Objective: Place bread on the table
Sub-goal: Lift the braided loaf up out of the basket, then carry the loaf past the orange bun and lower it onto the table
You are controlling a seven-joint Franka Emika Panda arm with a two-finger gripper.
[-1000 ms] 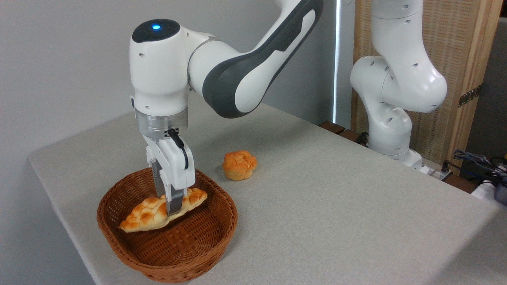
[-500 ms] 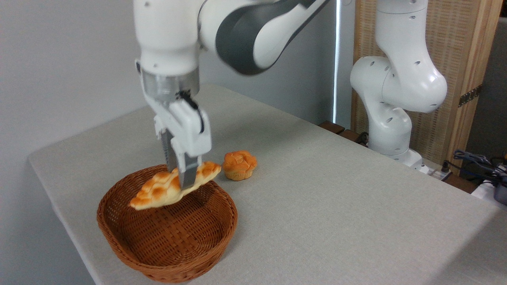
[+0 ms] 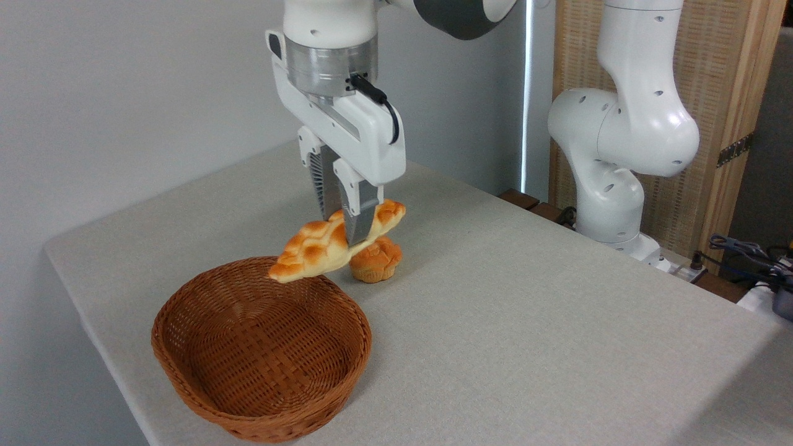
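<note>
camera: gripper (image 3: 348, 230) pinching bread (image 3: 334, 243) mid-loaf, aloft; basket (image 3: 260, 359) below-left, bun (image 3: 375, 261) just beneath; best carried rightward, lowered level onto bare table (image 3: 526, 322) before release.

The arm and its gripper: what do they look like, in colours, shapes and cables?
The arm has rounded glossy white shells, with a dark grey part near the top edge. Above the gripper sits a silver metal ring. The gripper body is a white angular block; its two fingers are white above with grey ribbed pads. A short black cable loops along its side.
</note>
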